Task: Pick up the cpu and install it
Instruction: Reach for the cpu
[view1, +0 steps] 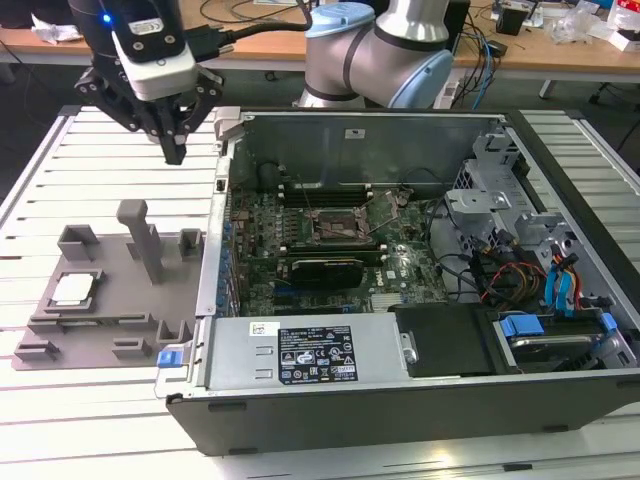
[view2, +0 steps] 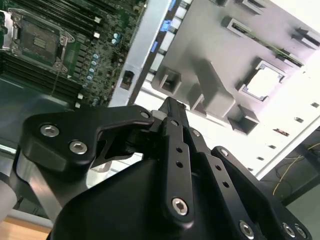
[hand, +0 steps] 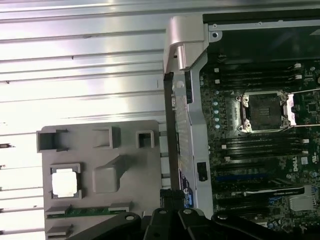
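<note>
The cpu (view1: 73, 290) is a small square chip with a silvery-white top. It lies flat in a square pocket at the exterior view's left end of the grey tray (view1: 105, 255), and it shows in both wrist views (view2: 263, 82) (hand: 65, 182). My gripper (view1: 175, 150) hangs in the air above the white slatted table, beyond the tray's far side and apart from the chip. Its black fingers (view2: 172, 115) are pressed together with nothing between them. The black motherboard socket (view1: 335, 225) (hand: 263, 111) sits inside the case with its metal frame swung open.
An open computer case (view1: 420, 130) lies on its side at the exterior view's right of the tray. Its metal wall (hand: 185, 100) stands between the tray and the motherboard. Grey posts (view1: 145, 235) rise from the tray. Cables and drive bays (view1: 530, 260) fill the case's right end.
</note>
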